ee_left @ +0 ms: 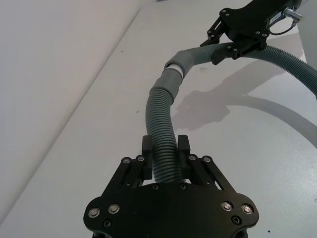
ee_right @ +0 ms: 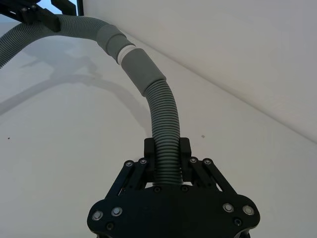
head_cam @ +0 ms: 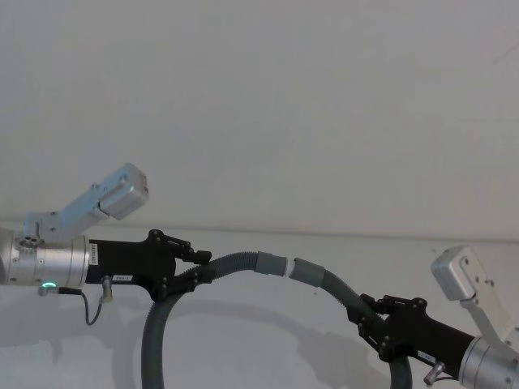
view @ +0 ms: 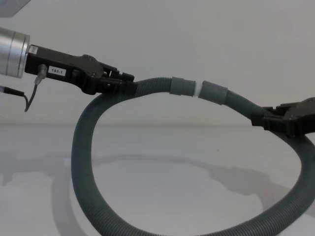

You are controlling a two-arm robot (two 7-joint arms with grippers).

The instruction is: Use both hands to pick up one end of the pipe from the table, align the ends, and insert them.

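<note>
The table point(view: 162, 147) is seen as a wide, plain white surface, met at its far edge by a pale grey wall point(head_cam: 268, 97). Bare tabletop is left open under and around the lifted parts, and soft shadows of the hose are cast on it.

The pipe point(view: 83, 147) is held as a large loop: its lower run is hung down toward the table in the chest view, while its two upper runs are raised well above the surface and brought toward each other at the top of the loop.

The left gripper point(head_cam: 195, 266) is reached in roughly level from the left side of the loop, its silver wrist marked with a green light; its jaws are clamped on the corrugated hose a short way back from the junction. In the left wrist view the hose is seen pinched between the two black fingers point(ee_left: 147, 151).

The right gripper point(head_cam: 366, 318) is brought in from the right of the loop, lower than the left one and angled upward, and is likewise clamped on the corrugated run behind its cuff.

The ends are met at the top of the loop: the left cuff point(view: 179, 86) and the right cuff point(view: 215, 92) are nearly in line, with only a narrow band of the white tip point(view: 197, 90) left showing between them.
</note>
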